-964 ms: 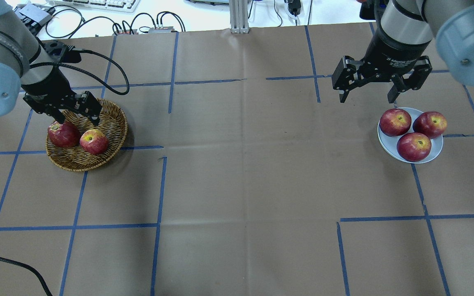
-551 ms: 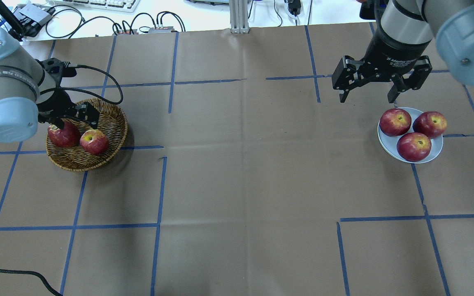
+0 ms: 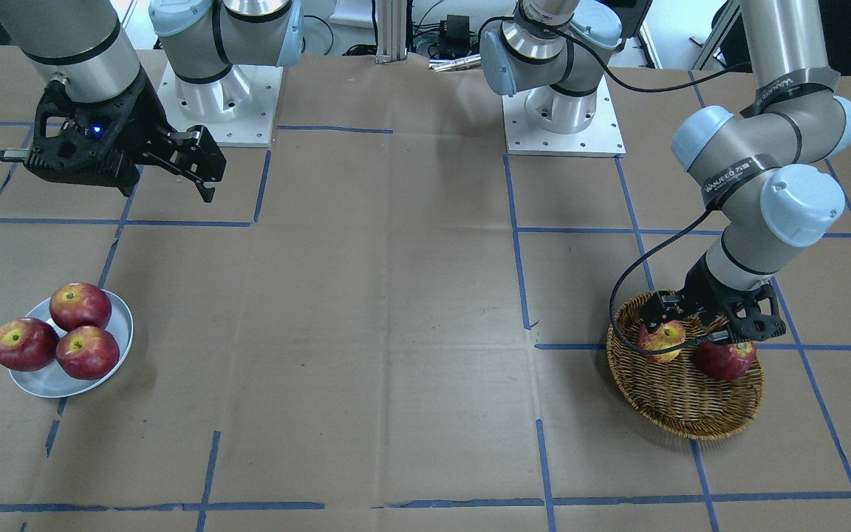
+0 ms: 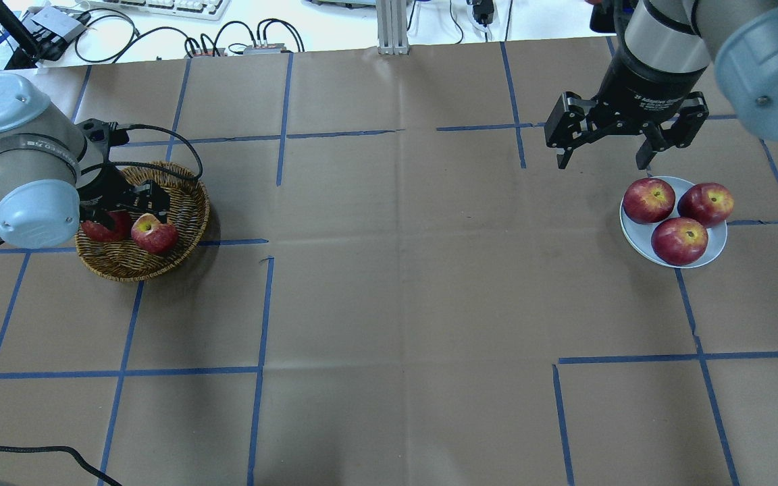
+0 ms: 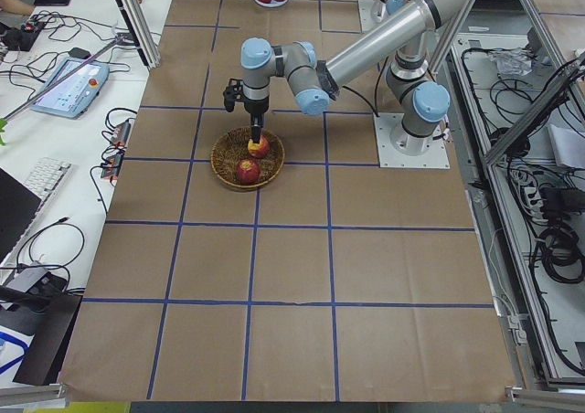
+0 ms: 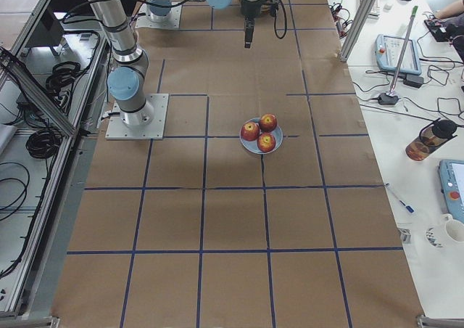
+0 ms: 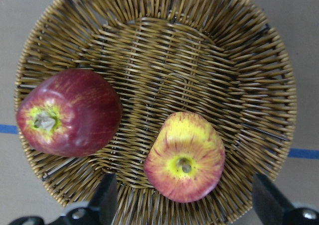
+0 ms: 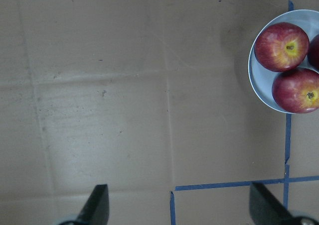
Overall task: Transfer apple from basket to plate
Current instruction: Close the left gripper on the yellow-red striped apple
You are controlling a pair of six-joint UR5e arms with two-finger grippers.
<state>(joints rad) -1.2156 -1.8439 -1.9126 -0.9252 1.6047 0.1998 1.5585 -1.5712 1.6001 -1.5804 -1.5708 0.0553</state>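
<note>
The pale, yellow-streaked apple (image 4: 154, 233) lies in the wicker basket (image 4: 192, 202) beside a dark red apple (image 4: 100, 230). My left gripper (image 4: 129, 204) is open and low over the basket, just above the apples. In the left wrist view the pale apple (image 7: 185, 158) sits between the two spread fingertips (image 7: 105, 199), about midway between them, with the dark apple (image 7: 70, 113) to the left. The grey-white plate (image 4: 637, 236) at the right holds three dark red apples (image 4: 679, 240). My right gripper (image 4: 605, 158) is open and empty, hovering behind and to the left of the plate.
Brown paper with blue tape lines (image 4: 261, 304) covers the table. A black cable (image 4: 179, 145) loops from the left wrist over the basket's back rim. Cables and a keyboard (image 4: 159, 7) lie beyond the far edge. The two robot bases (image 3: 562, 111) stand at the robot side.
The left arm has swung in and lowered its open gripper closer to the apples in the basket. The apples, the plate and the right arm have not moved.
</note>
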